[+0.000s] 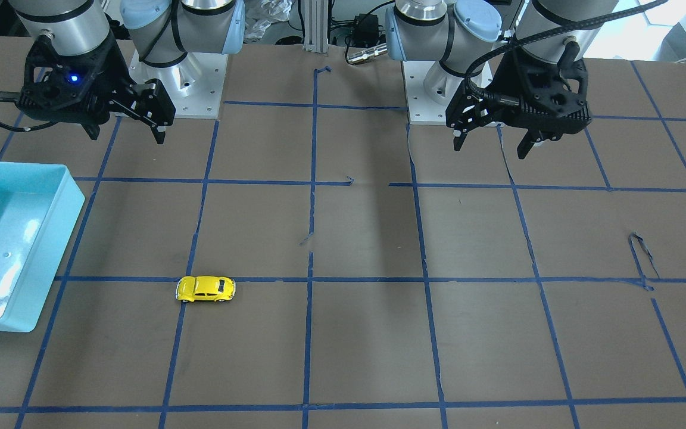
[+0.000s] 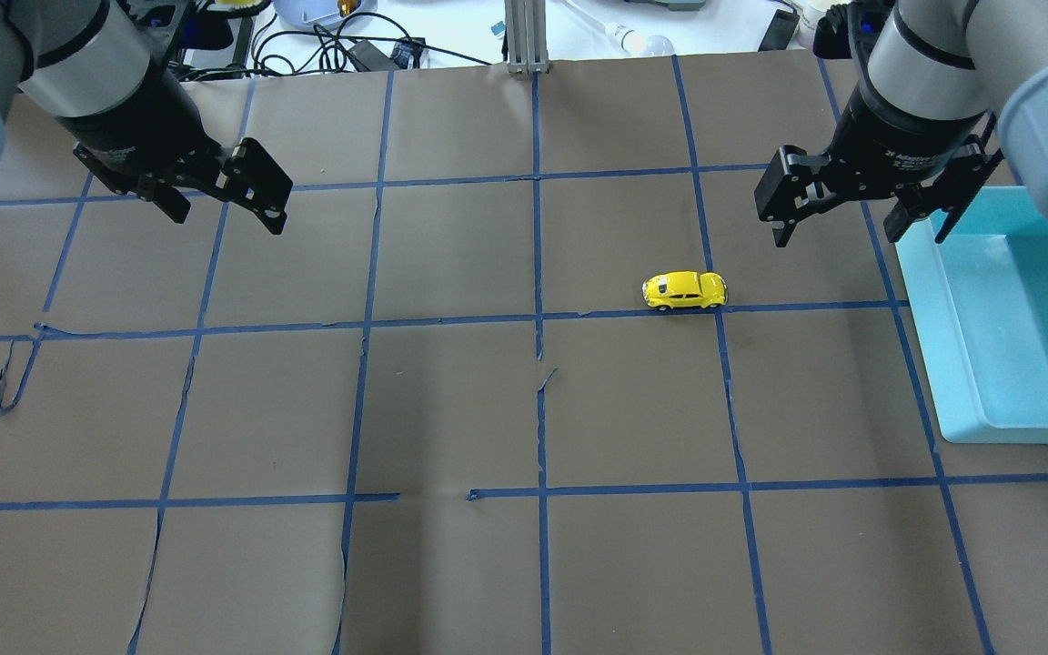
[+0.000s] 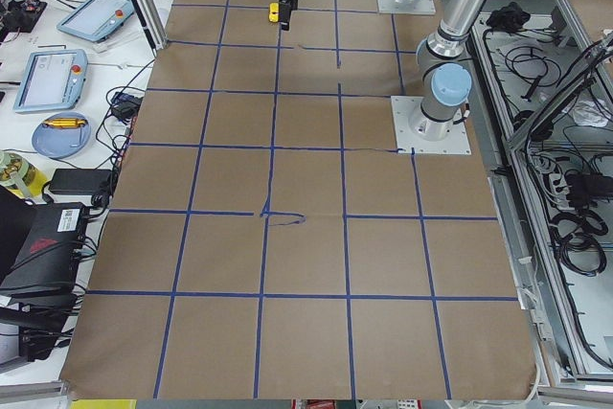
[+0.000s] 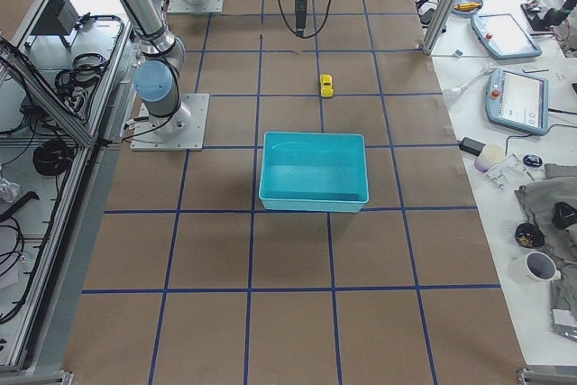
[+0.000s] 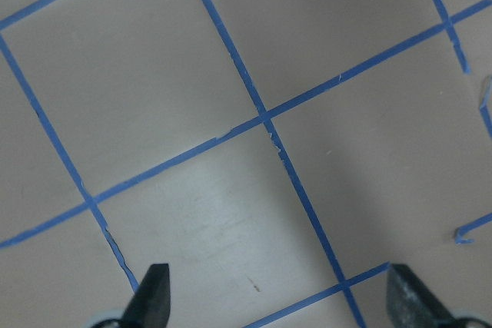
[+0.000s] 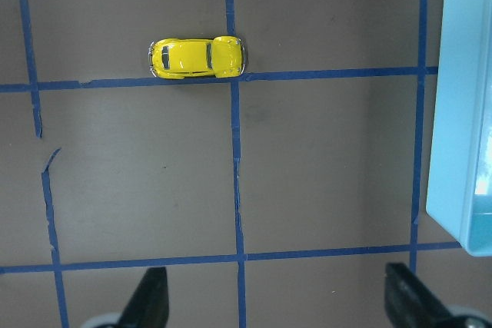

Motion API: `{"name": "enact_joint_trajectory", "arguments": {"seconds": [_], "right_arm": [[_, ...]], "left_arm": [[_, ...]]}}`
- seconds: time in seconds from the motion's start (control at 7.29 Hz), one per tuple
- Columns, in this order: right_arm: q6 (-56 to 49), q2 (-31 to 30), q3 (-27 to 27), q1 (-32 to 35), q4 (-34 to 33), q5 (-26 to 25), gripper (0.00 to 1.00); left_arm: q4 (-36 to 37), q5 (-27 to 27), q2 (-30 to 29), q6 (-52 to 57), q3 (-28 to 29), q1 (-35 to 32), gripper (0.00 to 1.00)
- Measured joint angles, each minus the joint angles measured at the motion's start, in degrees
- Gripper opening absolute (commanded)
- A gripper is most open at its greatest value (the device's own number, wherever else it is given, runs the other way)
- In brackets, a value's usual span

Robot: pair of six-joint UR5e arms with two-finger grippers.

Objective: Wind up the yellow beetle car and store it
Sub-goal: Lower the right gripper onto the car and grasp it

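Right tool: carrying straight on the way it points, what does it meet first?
Probably bare table by a tape line; the yellow beetle car and blue bin lie to either side of the right tool. Depth unclear.

The bin [image 1: 54, 256] is cut off by the front view's left edge, and by the right edge in the overhead and right wrist views. In the left side view the car [image 3: 273, 12] is a yellow speck at the far end of the desk [image 3: 306, 256], too small for detail. The wrist views show only the fingertips of the left hand [image 5: 278, 288] and the right hand [image 6: 278, 288]. The overhead view's top edge cuts off the left arm [image 2: 87, 64] and the right arm [image 2: 929, 64].
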Motion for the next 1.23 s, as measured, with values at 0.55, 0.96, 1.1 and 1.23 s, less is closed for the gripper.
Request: {"name": "enact_joint_trajectory", "arguments": {"seconds": [0.55,0.96,1.1,1.23], "right_arm": [[-19.65,3.64,1.08,0.19,-5.38,0.45,1.00],[-33.54,9.17,1.45,0.39,-11.46,0.13,1.00],[-37.86,11.60,1.95,0.71,-16.23,0.37,1.00],[-42.13,14.05,3.10,1.06,-20.14,0.57,1.00]], "left_arm": [[-0.50,0.26,0.44,-7.37,0.16,-4.15,1.00],[-0.40,-0.11,0.48,-7.41,0.07,-4.18,1.00],[-0.37,-0.10,0.53,-7.41,0.03,-4.15,1.00],[-0.36,-0.08,0.57,-7.39,0.01,-4.12,1.00]]}}
